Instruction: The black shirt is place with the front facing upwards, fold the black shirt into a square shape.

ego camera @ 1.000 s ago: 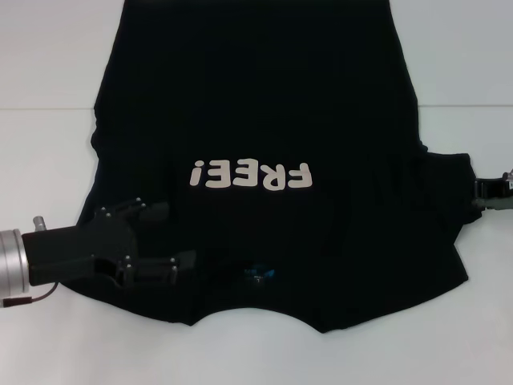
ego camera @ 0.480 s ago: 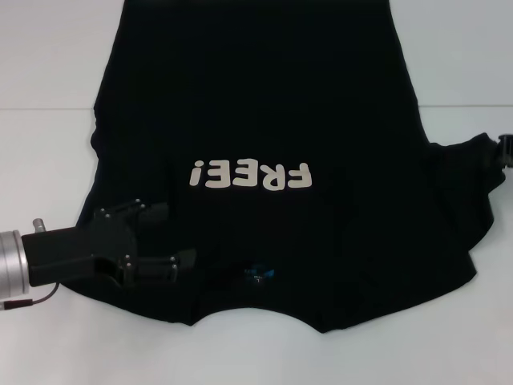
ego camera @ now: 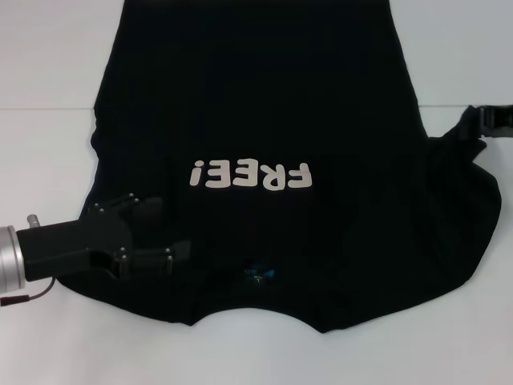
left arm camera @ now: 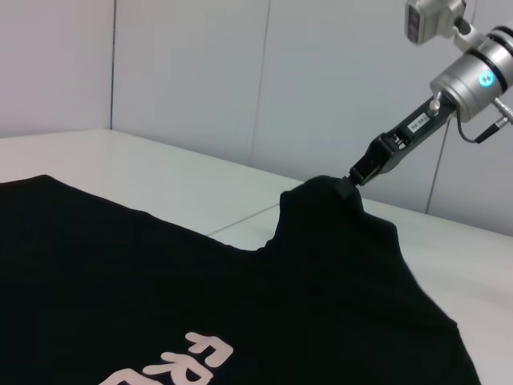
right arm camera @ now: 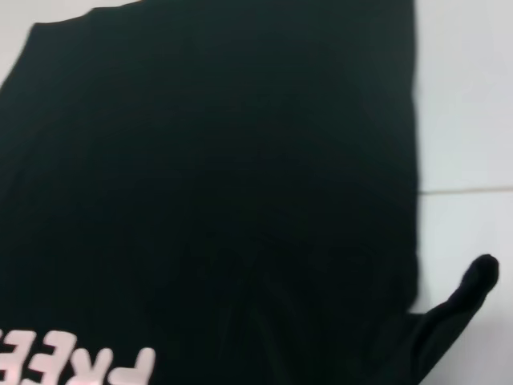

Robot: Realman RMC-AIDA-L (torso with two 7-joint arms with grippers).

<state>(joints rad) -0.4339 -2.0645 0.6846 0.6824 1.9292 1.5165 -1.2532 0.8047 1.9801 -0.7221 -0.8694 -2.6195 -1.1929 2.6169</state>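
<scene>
While the large black cloth T-shirt (ego camera: 264, 120) lies flat across the frame's centre, my right gripper (ego camera: 481, 120) at the right edge pinches its raised sleeve tip. My left gripper (ego camera: 160, 233), lower left, hovers over the shirt, fingers (ego camera: 172, 257) spread wide.

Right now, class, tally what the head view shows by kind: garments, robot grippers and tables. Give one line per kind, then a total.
Garments: 1, the black shirt
Robot grippers: 2, the left gripper and the right gripper
Tables: 1, the white table
Total: 4
</scene>
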